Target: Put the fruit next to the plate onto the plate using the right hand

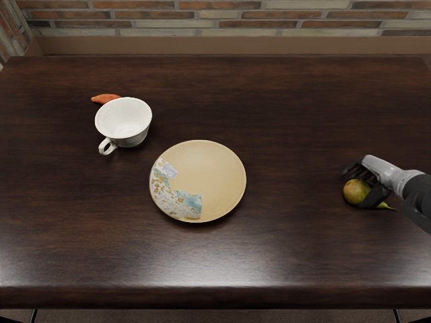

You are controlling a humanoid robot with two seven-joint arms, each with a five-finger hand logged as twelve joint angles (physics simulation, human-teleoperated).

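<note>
My right hand (377, 177) had its fingers (354, 169) curled round the pear (355, 192), tucked right inside their grip and seemingly resting on the table (303, 101). The plate (222, 151) sat well out past my fingertips. Reckoned the pear was light, firm, kinda slick-skinned, so wrapping the fat belly beat pinching the skinny neck.

No legible text, labels, numbers; plate (210, 168) bears only pattern.

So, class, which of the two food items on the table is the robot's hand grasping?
The yellow-green fruit near the right edge of the table; the right hand curls around it. The orange piece lies alone behind the white cup.
</note>
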